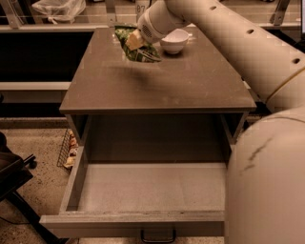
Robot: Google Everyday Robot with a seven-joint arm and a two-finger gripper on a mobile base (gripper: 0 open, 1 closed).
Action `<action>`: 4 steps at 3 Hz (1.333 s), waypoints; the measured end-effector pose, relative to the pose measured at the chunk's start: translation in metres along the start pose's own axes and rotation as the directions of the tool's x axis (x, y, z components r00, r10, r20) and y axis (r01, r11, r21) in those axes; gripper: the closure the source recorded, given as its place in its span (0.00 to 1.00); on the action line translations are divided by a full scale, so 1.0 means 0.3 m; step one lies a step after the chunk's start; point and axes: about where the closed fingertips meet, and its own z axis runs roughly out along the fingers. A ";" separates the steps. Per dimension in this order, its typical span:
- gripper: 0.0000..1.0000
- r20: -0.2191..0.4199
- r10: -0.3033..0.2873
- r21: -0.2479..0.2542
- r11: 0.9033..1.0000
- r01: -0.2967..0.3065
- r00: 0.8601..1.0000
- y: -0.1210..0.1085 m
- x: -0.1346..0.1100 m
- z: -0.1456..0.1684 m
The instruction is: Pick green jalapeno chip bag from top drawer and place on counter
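Observation:
The green jalapeno chip bag (141, 49) is crumpled and hangs at the far part of the counter (157, 88), just left of a white bowl. My gripper (135, 41) is at the end of the big white arm reaching in from the right, and it is shut on the bag's upper part. A yellowish finger (133, 40) presses on the foil. The bag's lower edge is at or just above the counter surface; I cannot tell if it touches. The top drawer (71, 183) is pulled fully out below the counter, its grey floor bare, and its dark handle (157, 236) is at the front.
A white bowl (174, 40) stands on the counter right next to the bag. My arm's large white body (267, 186) covers the drawer's right side. A wire basket (67, 150) sits on the floor at left, and a clear plastic bag (58, 8) lies behind the counter.

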 end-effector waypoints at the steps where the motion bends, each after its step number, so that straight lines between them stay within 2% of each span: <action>1: 0.82 0.011 0.006 0.002 1.000 -0.006 1.000 -0.015 -0.010 0.009; 4: 0.13 0.005 0.005 -0.011 1.000 -0.005 1.000 0.001 -0.004 0.038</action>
